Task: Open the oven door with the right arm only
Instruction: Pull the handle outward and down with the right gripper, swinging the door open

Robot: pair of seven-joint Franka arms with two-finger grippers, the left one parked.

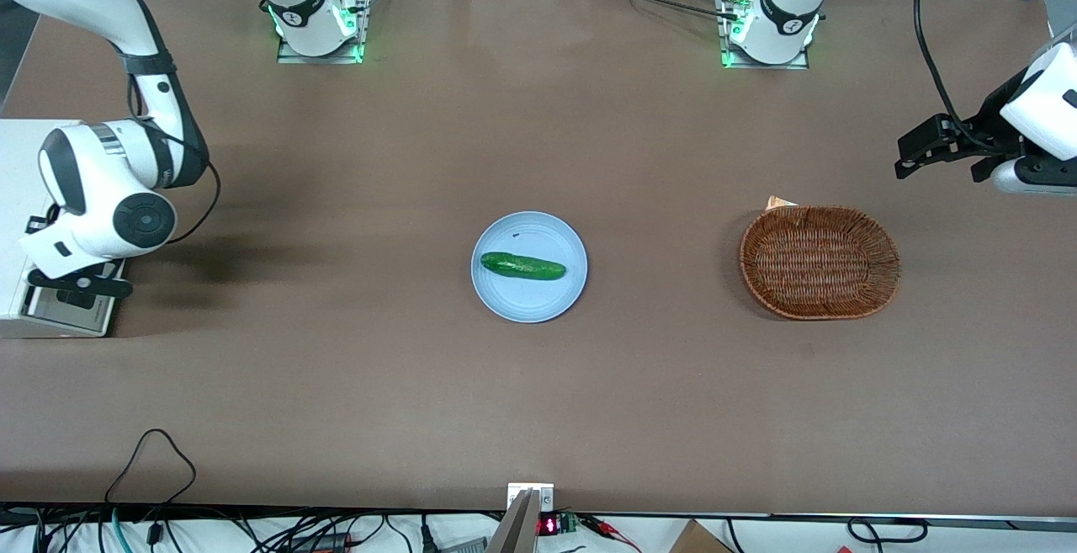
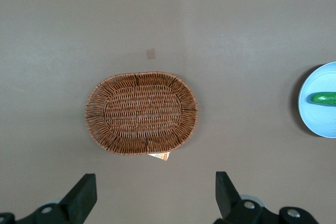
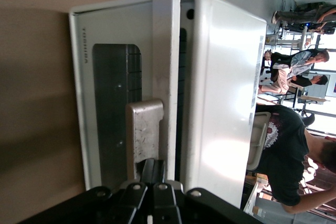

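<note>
The white toaster oven (image 1: 21, 157) stands at the working arm's end of the table. Its oven door (image 3: 107, 103) has a dark glass window and a silver bar handle (image 3: 144, 129). A narrow dark gap shows between the door's upper edge and the oven body (image 3: 226, 93). The right arm (image 1: 101, 191) hangs over the oven's front. My gripper (image 3: 154, 169) is shut, with both black fingers pressed together and tucked in at the handle's end, between the bar and the door. In the front view the gripper (image 1: 80, 285) sits just above the door (image 1: 63, 317).
A light blue plate (image 1: 505, 300) with a green cucumber (image 1: 522, 266) lies mid-table. A brown wicker basket (image 1: 820, 261) sits toward the parked arm's end. The oven sits at the table's edge, with people and chairs off the table past it.
</note>
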